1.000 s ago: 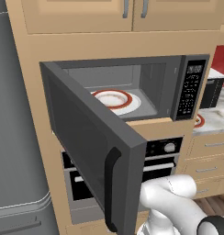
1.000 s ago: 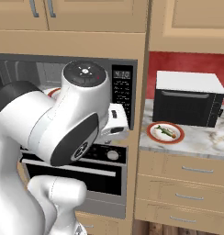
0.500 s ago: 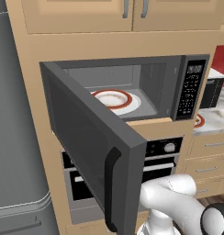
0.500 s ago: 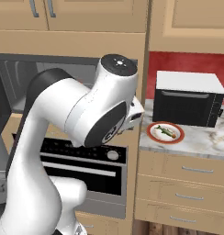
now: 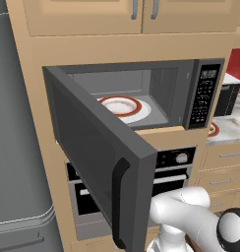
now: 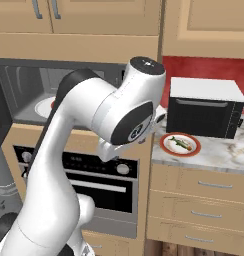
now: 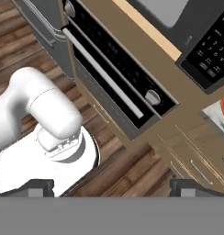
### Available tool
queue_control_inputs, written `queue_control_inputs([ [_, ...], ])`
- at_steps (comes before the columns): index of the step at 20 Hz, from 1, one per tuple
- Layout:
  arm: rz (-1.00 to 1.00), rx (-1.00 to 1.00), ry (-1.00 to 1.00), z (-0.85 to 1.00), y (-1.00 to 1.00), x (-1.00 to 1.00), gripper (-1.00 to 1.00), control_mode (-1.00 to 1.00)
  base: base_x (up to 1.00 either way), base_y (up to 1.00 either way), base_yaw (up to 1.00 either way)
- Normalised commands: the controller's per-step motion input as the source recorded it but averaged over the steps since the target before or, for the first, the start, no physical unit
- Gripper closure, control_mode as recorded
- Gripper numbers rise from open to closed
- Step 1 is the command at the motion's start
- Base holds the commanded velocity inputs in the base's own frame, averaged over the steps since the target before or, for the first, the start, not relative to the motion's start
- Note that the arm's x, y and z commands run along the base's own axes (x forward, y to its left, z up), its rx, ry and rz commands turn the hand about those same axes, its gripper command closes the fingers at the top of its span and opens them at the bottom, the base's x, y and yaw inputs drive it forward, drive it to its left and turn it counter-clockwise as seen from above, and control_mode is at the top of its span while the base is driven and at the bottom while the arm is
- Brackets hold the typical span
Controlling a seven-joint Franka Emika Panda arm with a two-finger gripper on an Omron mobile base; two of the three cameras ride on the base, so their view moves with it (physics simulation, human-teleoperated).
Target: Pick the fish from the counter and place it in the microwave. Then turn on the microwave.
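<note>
You see the pale grey-white marbled counter (image 6: pixel 229 152) over light wooden drawers carrying a red-rimmed white plate (image 6: pixel 180 144) with the slender olive-green fish (image 6: pixel 179 143) on it, just in front of a black, white-topped toaster oven (image 6: pixel 204 108).

From behind the arm's left, one camera looks close into the open microwave (image 5: pixel 141 106), its door at seven o'clock. The right one, farther back, shares the microwave (image 6: pixel 29 92) and oven (image 6: pixel 99 182), adding counter (image 6: pixel 219 152) at three o'clock. The hand camera stares down at oven (image 7: pixel 118 78) and floor (image 7: pixel 132 170).
</note>
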Motion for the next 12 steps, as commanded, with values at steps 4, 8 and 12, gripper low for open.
queue_control_inputs([
  [4, 0.07, -0.08, 0.11, -0.26, -0.17, 0.26, -1.00, -1.00, 0.00, 0.00, 0.00],
  [8, 0.02, -0.02, 0.08, -0.14, -0.23, 0.27, -1.00, -1.00, 0.00, 0.00, 0.00],
  [12, 0.00, 0.00, 0.09, -0.12, -0.22, 0.27, -1.00, -1.00, 0.00, 0.00, 0.00],
])
